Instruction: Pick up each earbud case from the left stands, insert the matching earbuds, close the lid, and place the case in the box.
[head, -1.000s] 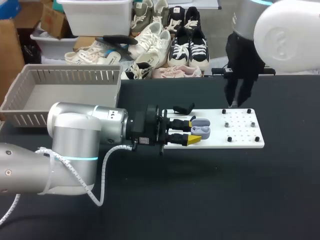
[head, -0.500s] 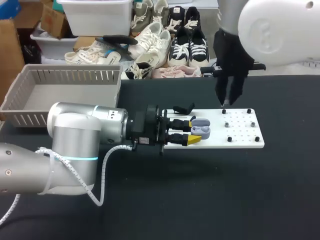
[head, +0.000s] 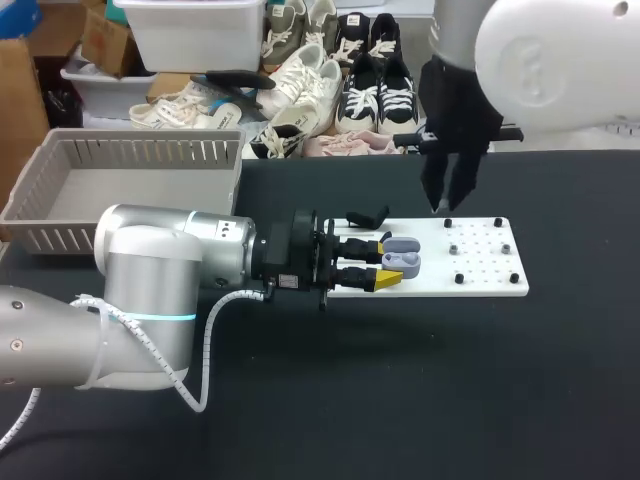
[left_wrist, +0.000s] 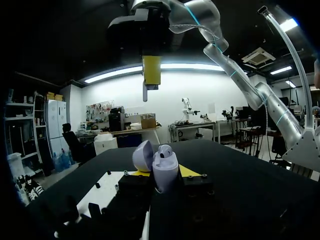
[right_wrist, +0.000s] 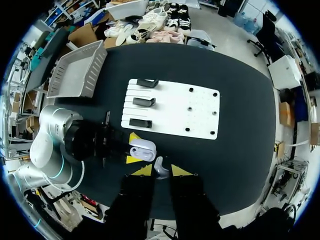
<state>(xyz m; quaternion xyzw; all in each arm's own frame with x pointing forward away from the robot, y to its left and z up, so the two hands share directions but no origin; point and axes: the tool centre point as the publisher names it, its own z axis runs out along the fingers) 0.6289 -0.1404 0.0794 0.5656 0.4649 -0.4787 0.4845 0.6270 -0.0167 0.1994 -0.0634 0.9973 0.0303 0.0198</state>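
A lavender earbud case (head: 402, 257) with its lid (left_wrist: 142, 154) open is held level over the white board (head: 480, 270) by my left gripper (head: 385, 262), shut on its body. From the left wrist the case (left_wrist: 166, 179) stands between the yellow tips, with one white earbud (left_wrist: 164, 150) seated in it. My right gripper (head: 443, 203) hangs above the board's far edge, higher than the case. The right wrist view has that gripper (right_wrist: 161, 170) shut on a small white earbud (right_wrist: 160, 166), with the case (right_wrist: 142, 149) below it. The left wrist view also catches the right gripper (left_wrist: 151, 70) overhead.
Black stands (right_wrist: 143, 101) line the board's left half and small black pegs (head: 459, 278) dot its right half. A grey slatted basket (head: 60, 235) sits at the table's far left. My left arm's thick body (head: 150, 290) lies across the near left.
My right gripper has drifted left and a little up, away from the board's right part and toward the case. The left arm and the case have stayed still.
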